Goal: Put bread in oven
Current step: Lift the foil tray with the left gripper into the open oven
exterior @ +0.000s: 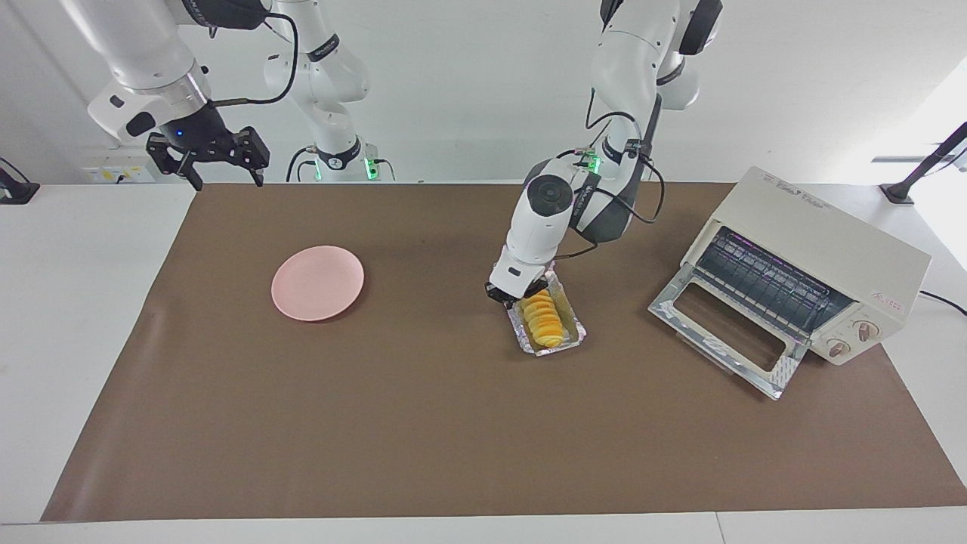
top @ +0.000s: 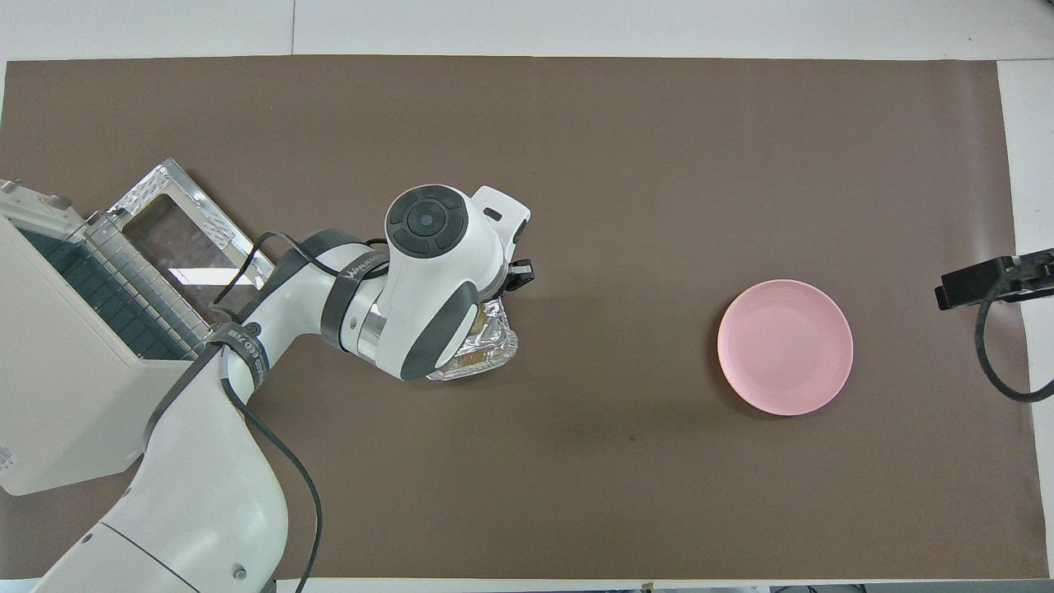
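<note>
The left hand (exterior: 517, 294) is clenched on the foil tray's (exterior: 568, 338) rim, bread (exterior: 545, 318) inside, mid-worktop; the oven (exterior: 812, 261), door dropped, sits at the tray's three o'clock in the facing view. I'd lift level and slowly so the loaf can't slide out; the right hand (exterior: 213, 160) waits, fingers spread.

light: bright, even | shadows: soft | glare: oven door (top: 177, 247) | focus: sharp
</note>
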You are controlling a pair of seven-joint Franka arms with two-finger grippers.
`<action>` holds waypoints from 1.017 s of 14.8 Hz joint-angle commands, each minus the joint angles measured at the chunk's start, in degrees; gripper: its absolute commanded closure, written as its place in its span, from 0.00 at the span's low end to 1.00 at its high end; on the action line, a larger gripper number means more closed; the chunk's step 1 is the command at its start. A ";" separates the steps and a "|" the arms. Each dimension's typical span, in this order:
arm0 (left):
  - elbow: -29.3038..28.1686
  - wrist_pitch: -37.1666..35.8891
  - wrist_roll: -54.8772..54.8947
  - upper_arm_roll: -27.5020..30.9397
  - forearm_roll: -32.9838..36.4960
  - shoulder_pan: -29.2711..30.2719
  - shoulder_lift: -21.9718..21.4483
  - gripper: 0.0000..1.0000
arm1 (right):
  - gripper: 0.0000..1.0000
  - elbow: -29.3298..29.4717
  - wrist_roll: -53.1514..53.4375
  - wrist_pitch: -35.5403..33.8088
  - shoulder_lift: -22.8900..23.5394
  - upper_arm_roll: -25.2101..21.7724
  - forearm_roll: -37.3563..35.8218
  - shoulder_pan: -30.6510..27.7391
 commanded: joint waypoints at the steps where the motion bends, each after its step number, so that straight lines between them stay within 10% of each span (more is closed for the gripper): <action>1: 6.84 -11.68 -2.25 3.75 -0.92 1.23 -3.11 1.00 | 0.00 -1.17 -0.91 -0.31 -1.06 0.58 0.20 -0.77; 5: 12.58 -24.83 -2.43 14.73 3.53 0.97 -4.00 1.00 | 0.00 -1.17 -0.91 -0.31 -1.06 0.58 0.20 -0.77; 15: 0.91 -14.11 1.60 20.02 4.79 14.15 -7.77 1.00 | 0.00 -1.17 -0.91 -0.31 -1.06 0.58 0.20 -0.77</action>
